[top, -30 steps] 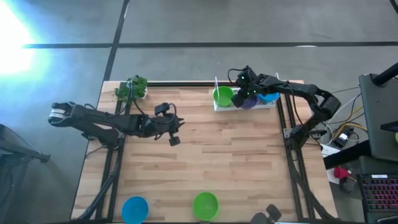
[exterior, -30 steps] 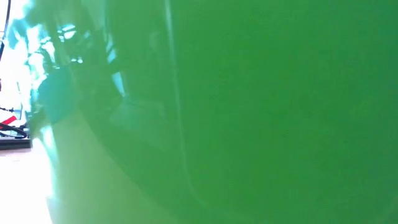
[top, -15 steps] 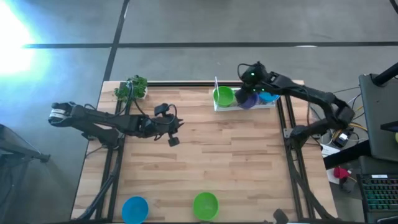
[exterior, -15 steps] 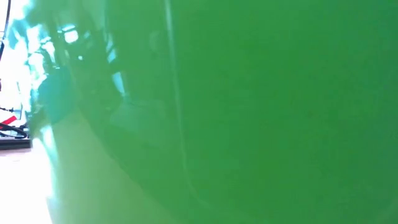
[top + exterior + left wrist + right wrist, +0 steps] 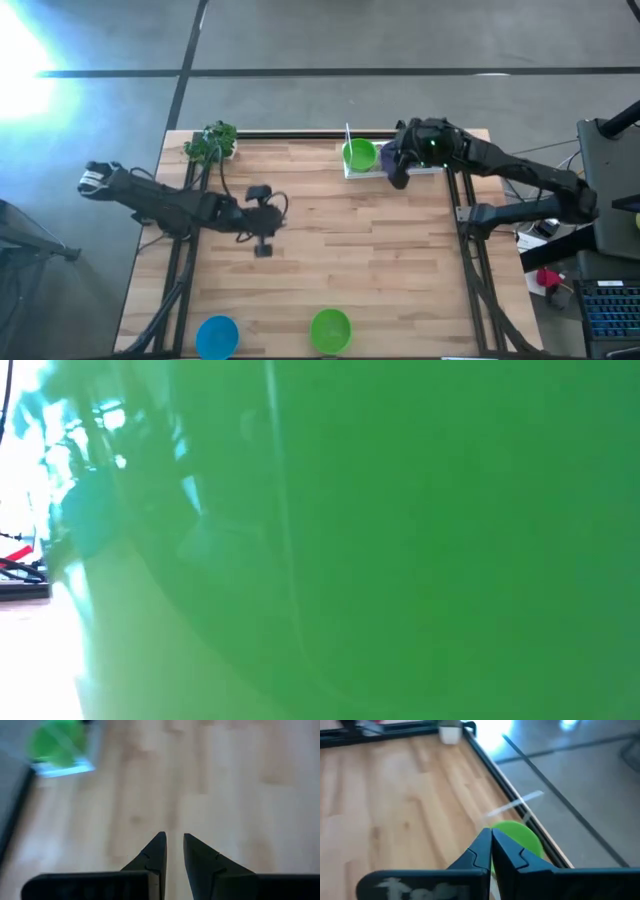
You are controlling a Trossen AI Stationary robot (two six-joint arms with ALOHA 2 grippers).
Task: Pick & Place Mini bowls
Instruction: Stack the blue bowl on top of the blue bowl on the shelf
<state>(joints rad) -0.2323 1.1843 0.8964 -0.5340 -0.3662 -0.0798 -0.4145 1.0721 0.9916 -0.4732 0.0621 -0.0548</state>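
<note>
The right gripper (image 5: 397, 176) is pinched tight with nothing between its two dark fingers (image 5: 485, 851). It hangs at about one o'clock on the light wooden table (image 5: 330, 250), just beside a small round bright green plastic bowl (image 5: 359, 155). That bowl sits on a flat white tray (image 5: 352, 172) at the far edge of the table. A bit of purple bowl (image 5: 386, 158) peeks out from under the arm, touching the green one.

The left gripper (image 5: 263, 245) hangs over bare wood at about nine o'clock, well apart from every bowl. Its two dark fingers (image 5: 156, 851) stand a little apart, and nothing is between them.

At six o'clock, at the near edge, sits another bright green bowl (image 5: 330, 330). A solid blue bowl (image 5: 217, 336) sits at seven o'clock, near it. A leafy green toy plant (image 5: 211, 142) stands at eleven o'clock.
</note>
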